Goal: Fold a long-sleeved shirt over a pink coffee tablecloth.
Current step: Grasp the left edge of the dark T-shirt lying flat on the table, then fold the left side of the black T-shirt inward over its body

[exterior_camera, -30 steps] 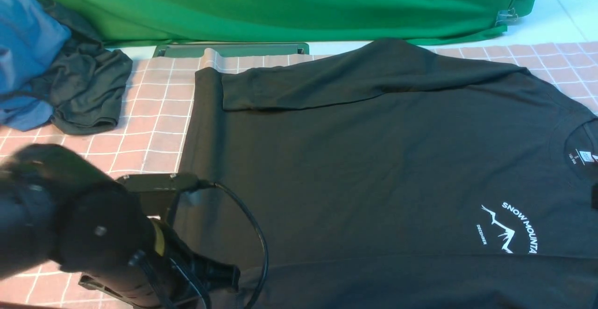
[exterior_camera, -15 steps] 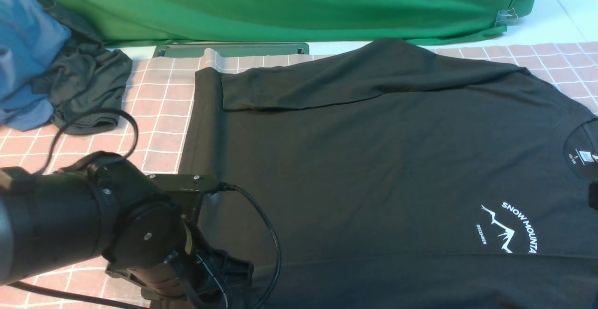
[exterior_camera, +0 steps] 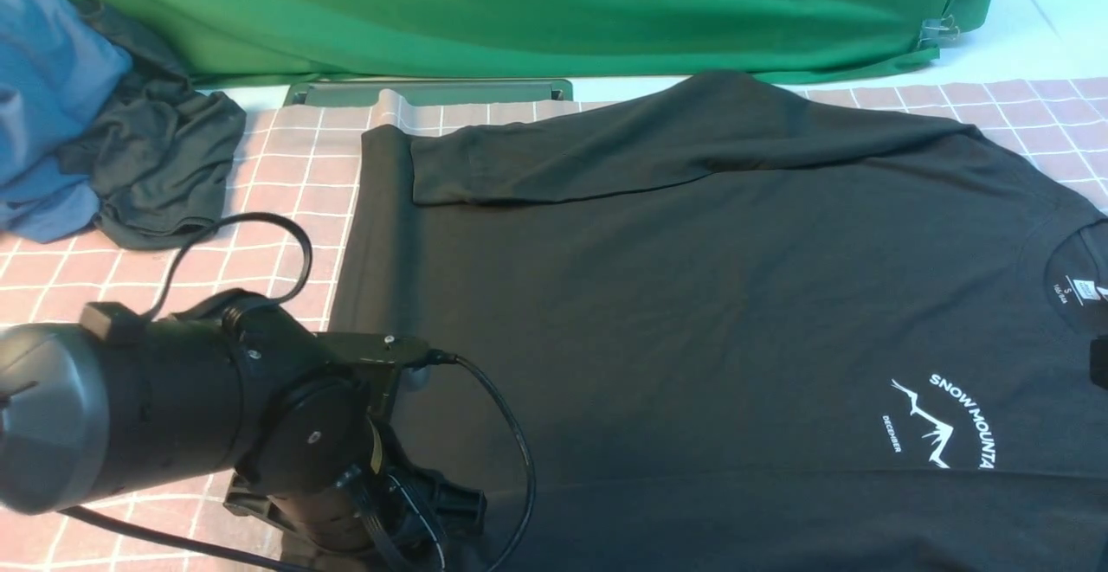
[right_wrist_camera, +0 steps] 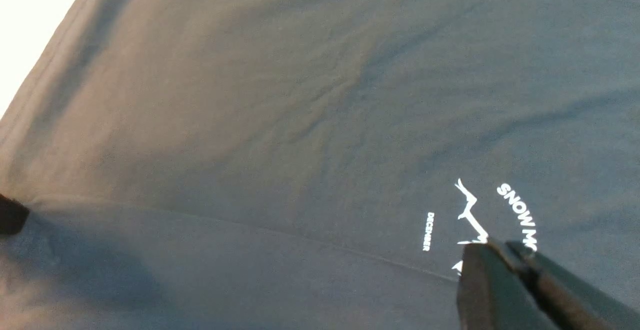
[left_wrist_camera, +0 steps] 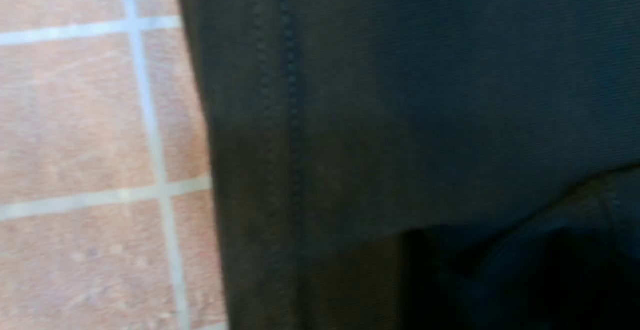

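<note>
The long-sleeved shirt lies flat, chest up, on the pink coffee tablecloth. Its long axis runs side to side, with the collar toward the robot's right, the hem toward its left, and the far sleeve folded across the body. The right hand, fingers pressed together, is over the logo; the left hand is at the hem's near corner, and I cannot tell whether it is spread.

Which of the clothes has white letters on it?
The big black long-sleeved shirt, spread flat, with the white mountain logo. The blue garment and dark grey garment lie crumpled, showing no print.
</note>
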`<state>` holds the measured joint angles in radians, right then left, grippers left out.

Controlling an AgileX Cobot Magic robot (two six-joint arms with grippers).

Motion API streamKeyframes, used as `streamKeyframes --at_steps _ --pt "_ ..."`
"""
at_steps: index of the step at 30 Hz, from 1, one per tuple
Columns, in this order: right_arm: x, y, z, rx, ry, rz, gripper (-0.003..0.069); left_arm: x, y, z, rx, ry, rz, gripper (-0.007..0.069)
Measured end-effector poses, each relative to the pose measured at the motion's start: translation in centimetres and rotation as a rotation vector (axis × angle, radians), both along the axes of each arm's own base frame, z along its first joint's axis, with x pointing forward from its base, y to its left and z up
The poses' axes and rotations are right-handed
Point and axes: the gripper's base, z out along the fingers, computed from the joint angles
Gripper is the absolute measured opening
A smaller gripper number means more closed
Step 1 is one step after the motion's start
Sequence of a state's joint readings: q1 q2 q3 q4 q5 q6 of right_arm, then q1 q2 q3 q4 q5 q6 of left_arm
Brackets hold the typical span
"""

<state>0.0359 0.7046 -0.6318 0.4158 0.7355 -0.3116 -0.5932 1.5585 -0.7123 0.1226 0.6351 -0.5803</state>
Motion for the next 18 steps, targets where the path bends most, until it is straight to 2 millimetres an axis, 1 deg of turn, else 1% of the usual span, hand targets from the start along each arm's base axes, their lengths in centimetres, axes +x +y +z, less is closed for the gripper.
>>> streamKeyframes --at_steps 3,4,5,7,9,10,11,15,17,18 --pt "0.0 0.0 0.0 -0.002 -0.001 0.002 0.0046 0.0 -0.1 0.1 0.003 0.006 -0.014 0.0104" --pt "0.0 0.0 0.0 -0.001 -0.001 0.002 0.0048 0.0 -0.1 0.2 0.009 0.014 -0.014 0.0065" --pt "0.0 0.0 0.0 -0.001 -0.001 0.002 0.0049 0.0 -0.1 0.2 0.013 0.018 -0.015 0.0049" --pt "0.0 0.0 0.0 -0.001 -0.001 0.002 0.0051 -0.1 0.0 0.7 0.026 0.027 -0.025 0.0043" --pt "0.0 0.0 0.0 -0.001 0.001 0.003 0.0052 -0.1 0.0 1.9 0.016 0.012 -0.026 0.0043" --pt "0.0 0.0 0.0 -0.001 0.001 0.003 0.0052 -0.1 0.1 2.1 0.014 0.008 -0.027 0.0043" --pt "0.0 0.0 0.0 -0.001 0.002 0.003 0.0053 -0.1 0.0 3.3 -0.011 -0.017 -0.020 0.0043" --pt "0.0 0.0 0.0 -0.001 0.002 0.003 0.0055 0.0 -0.2 6.3 -0.072 -0.092 -0.010 0.0043" --pt "0.0 0.0 0.0 -0.001 0.002 0.003 0.0057 0.4 -0.4 8.2 -0.103 -0.144 -0.011 0.0043" --pt "0.0 0.0 0.0 -0.001 0.002 0.003 0.0057 0.6 -0.5 8.8 -0.109 -0.161 -0.013 0.0043"
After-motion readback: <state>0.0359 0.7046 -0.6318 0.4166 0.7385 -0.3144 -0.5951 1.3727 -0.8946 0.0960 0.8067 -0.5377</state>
